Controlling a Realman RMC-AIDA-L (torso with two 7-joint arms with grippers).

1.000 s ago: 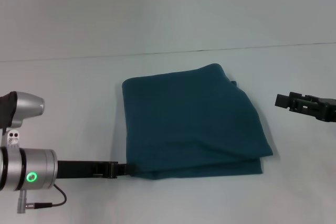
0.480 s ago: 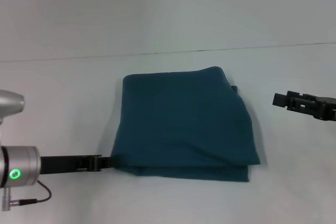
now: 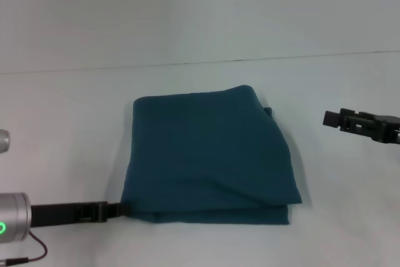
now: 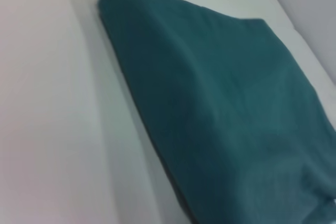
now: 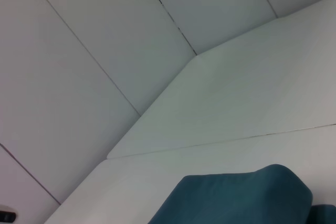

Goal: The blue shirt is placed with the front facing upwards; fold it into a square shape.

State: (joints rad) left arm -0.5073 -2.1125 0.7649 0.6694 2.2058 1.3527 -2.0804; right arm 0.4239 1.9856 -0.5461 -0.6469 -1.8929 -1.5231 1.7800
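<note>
One blue shirt [image 3: 209, 154] lies folded into a rough square at the middle of the white table [image 3: 75, 117], plain side up, with several layers showing along its near edge. Two grippers are in view. The left gripper [image 3: 120, 209] reaches in low from the left, its fingers pinched on the shirt's near-left corner. The right gripper [image 3: 332, 119] hovers to the shirt's right, well apart from it; I cannot tell how its claw stands.

Even soft light, left wrist view blurred
</note>
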